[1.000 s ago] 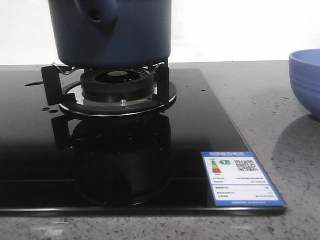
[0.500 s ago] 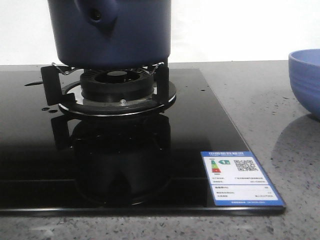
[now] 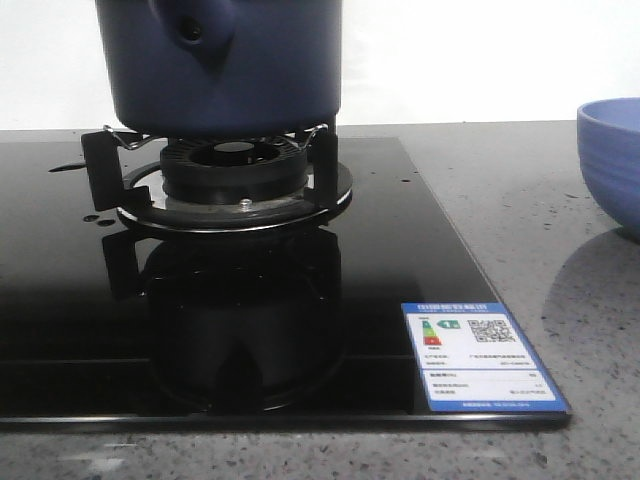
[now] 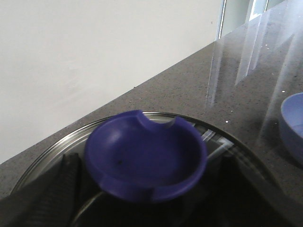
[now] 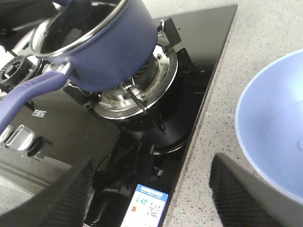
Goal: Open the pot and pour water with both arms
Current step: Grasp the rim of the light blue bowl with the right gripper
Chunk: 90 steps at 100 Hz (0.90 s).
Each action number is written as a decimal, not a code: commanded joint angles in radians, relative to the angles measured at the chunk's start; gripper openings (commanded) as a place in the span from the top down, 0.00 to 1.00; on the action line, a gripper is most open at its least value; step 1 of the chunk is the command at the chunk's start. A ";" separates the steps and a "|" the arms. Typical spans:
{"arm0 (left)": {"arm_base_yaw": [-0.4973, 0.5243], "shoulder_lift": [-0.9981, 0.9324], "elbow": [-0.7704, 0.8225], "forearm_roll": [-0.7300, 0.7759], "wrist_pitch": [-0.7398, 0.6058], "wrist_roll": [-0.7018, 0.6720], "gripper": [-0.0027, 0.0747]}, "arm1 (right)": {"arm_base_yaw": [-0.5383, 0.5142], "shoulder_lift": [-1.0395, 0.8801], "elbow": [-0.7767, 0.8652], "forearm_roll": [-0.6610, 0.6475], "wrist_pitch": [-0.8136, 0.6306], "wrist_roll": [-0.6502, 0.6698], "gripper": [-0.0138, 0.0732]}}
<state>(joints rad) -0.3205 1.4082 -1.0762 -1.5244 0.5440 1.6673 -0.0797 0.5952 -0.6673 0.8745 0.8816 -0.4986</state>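
The dark navy pot (image 3: pixel 225 60) stands on the gas burner (image 3: pixel 235 180); only its lower body and stubby knob with a hole show in the front view. In the right wrist view the pot (image 5: pixel 118 52) has a glass lid with a metal rim and a long blue handle (image 5: pixel 28 92). In the left wrist view my left gripper (image 4: pixel 151 165) straddles the lid's blue cup-shaped knob (image 4: pixel 147 156), fingers (image 4: pixel 68 184) apart on both sides with small gaps. My right gripper (image 5: pixel 151 179) is open and empty above the cooktop's front right corner. Neither gripper shows in the front view.
A periwinkle bowl (image 3: pixel 612 160) stands on the grey counter to the right of the black glass cooktop (image 3: pixel 60 300); it also shows in the right wrist view (image 5: pixel 274 123). A blue-and-white energy label (image 3: pixel 480 355) lies at the cooktop's front right corner. A stove dial (image 5: pixel 21 137) sits near the handle.
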 commanded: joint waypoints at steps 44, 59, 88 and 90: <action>0.001 0.044 -0.040 -0.220 0.051 0.115 0.30 | 0.003 0.002 -0.033 0.066 -0.052 -0.013 0.30; 0.001 0.045 -0.040 -0.221 0.068 0.115 0.46 | 0.003 0.002 -0.033 0.066 -0.059 -0.013 0.30; 0.001 0.040 -0.040 -0.261 0.075 0.115 0.68 | 0.003 0.002 -0.033 0.070 -0.064 -0.013 0.30; 0.002 0.038 -0.040 -0.268 0.075 0.115 0.69 | 0.003 0.002 -0.033 0.072 -0.063 -0.013 0.30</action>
<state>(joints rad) -0.3205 1.4783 -1.0880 -1.7146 0.5872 1.7976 -0.0797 0.5952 -0.6673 0.8908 0.8690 -0.4995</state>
